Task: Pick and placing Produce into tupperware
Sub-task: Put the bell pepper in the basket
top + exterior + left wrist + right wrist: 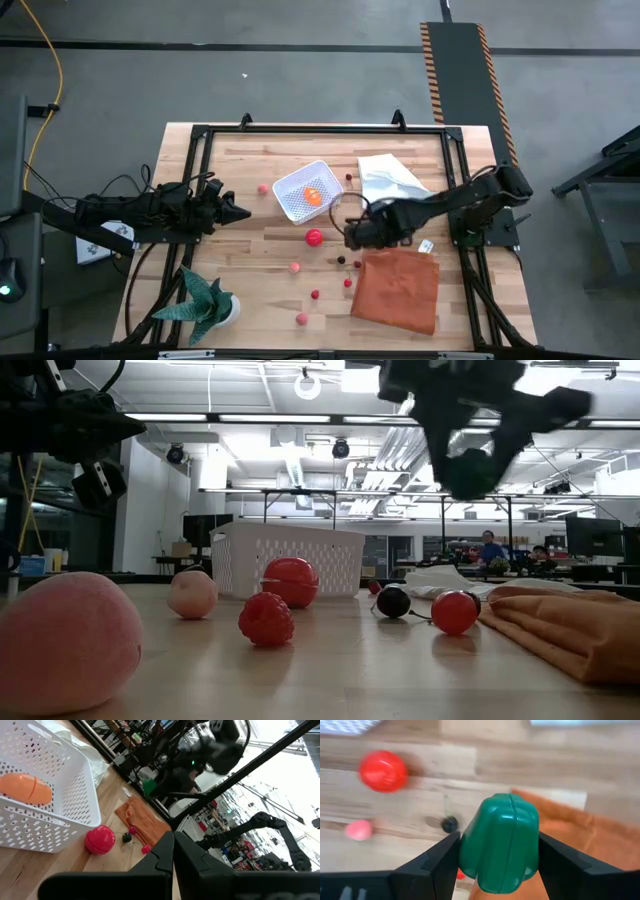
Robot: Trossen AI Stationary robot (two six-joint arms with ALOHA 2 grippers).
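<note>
Right claw (496, 851) holds a glossy green plastic toy pepper (500, 842) between widely spread fingers, raised above the desk (250, 285), just beside the white perforated plastic tub (302, 190), on the side facing the orange cloth (398, 288). Tub already contains one orange toy fruit (314, 196).

Left claw (240, 211) is fully closed, empty, parked on the tub's opposite side.

Risks:
- Pepper surface is smooth; grip may slip in transit.
- Low approach could clip the tub wall and shove the tub.
- Red ball (314, 238) lies near the tub; a dropped pepper could scatter it.

Clearance: room above the tub is open. White cloth (388, 178) lies near the tub.
</note>
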